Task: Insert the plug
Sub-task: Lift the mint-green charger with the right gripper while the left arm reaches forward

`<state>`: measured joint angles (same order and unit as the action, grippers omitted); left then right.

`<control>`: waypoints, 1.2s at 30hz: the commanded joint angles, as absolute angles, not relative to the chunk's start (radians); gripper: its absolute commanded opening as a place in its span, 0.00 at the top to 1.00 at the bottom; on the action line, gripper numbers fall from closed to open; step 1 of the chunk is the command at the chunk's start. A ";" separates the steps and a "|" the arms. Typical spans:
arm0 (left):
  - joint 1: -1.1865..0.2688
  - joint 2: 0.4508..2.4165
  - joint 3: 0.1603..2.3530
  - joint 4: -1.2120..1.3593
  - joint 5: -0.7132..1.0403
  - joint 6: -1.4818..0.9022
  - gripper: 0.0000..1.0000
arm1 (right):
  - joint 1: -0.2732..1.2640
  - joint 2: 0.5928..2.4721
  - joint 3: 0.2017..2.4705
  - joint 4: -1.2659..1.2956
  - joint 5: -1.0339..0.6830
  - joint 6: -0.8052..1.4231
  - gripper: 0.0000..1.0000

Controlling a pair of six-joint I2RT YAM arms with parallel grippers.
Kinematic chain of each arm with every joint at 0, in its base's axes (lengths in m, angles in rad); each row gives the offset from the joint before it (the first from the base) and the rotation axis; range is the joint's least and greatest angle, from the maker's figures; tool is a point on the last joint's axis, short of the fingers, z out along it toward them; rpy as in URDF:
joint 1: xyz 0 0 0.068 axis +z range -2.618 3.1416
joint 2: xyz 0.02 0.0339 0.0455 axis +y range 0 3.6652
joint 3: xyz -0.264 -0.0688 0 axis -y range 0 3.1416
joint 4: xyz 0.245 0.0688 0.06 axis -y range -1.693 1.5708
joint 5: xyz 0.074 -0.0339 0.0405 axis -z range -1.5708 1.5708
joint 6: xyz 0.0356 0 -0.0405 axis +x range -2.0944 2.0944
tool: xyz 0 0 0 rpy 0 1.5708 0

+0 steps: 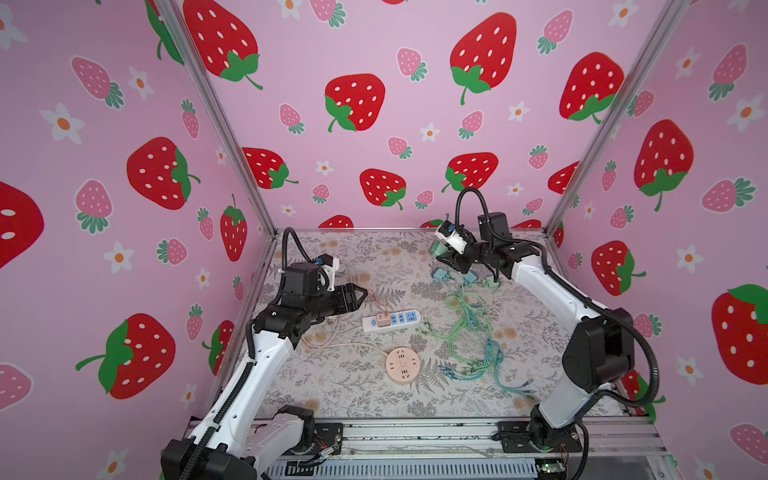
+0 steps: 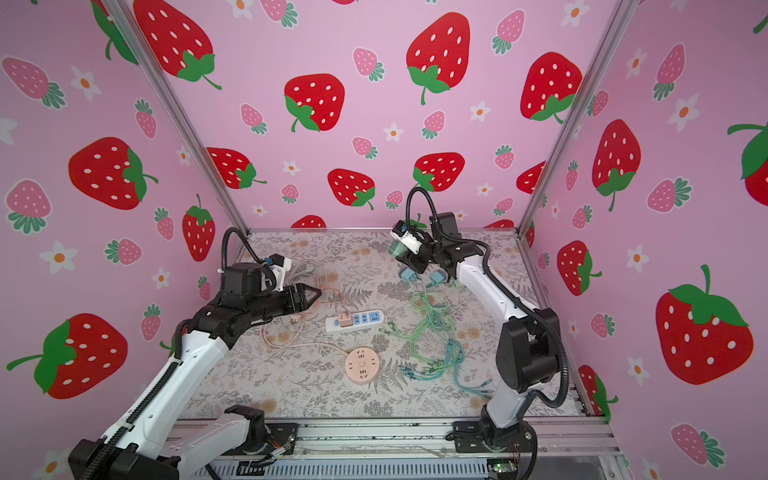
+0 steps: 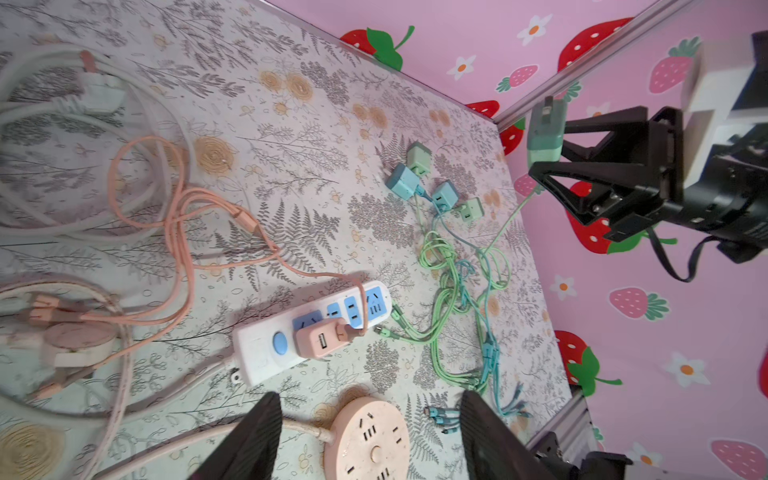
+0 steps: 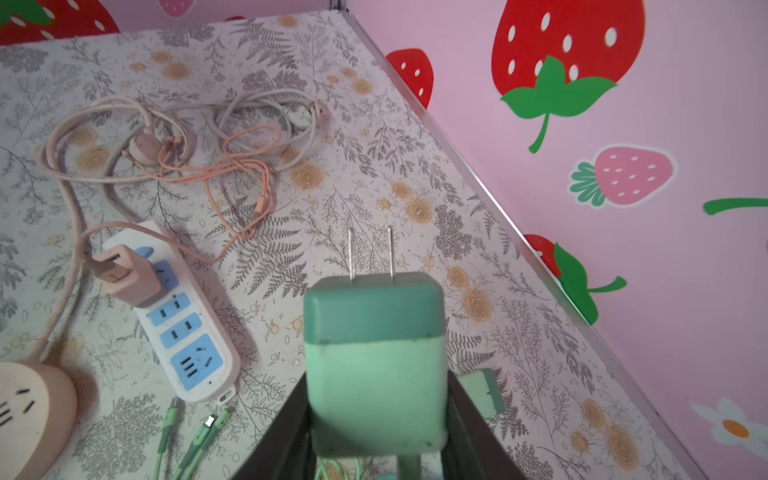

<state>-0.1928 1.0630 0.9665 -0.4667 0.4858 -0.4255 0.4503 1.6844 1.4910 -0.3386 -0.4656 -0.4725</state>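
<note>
My right gripper [image 4: 376,419] is squeezing the green plug [image 4: 374,357] by its sides. It holds the plug up off the table [image 1: 332,395], over the far right part. The plug's two metal pins [image 4: 370,253] stick out away from the gripper. The white power strip [image 4: 183,332] lies flat, well apart from it, with a pink plug [image 4: 129,274] in the socket by the blue button. My left gripper [image 3: 368,399] hangs spread wide with nothing in it, near the pink cords [image 3: 178,266].
</note>
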 commanded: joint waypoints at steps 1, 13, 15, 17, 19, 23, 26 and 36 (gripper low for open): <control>-0.198 1.095 1.037 -0.360 0.685 -0.458 0.29 | 0.447 1.605 1.458 -0.293 -0.561 -0.481 0.81; -0.272 1.267 1.213 -0.244 0.869 -0.518 0.29 | 0.450 1.374 1.282 -0.155 -0.690 -0.402 0.81; -0.289 1.278 1.219 -0.234 0.868 -0.519 0.29 | 0.448 1.349 1.291 -0.146 -0.673 -0.398 0.81; -0.307 1.289 1.220 -0.227 0.865 -0.517 0.29 | 0.448 1.329 1.313 -0.142 -0.656 -0.400 0.81; -0.323 1.302 1.217 -0.228 0.845 -0.510 0.29 | 0.448 1.317 1.341 -0.143 -0.649 -0.397 0.81; -0.366 1.349 1.205 -0.224 0.792 -0.496 0.30 | 0.448 1.302 1.387 -0.140 -0.648 -0.396 0.81; -0.414 1.406 1.207 -0.206 0.741 -0.493 0.30 | 0.446 1.297 1.406 -0.135 -0.635 -0.397 0.81; -0.553 1.744 1.352 -0.004 0.603 -0.607 0.33 | 0.442 1.262 1.371 -0.144 -0.632 -0.384 0.81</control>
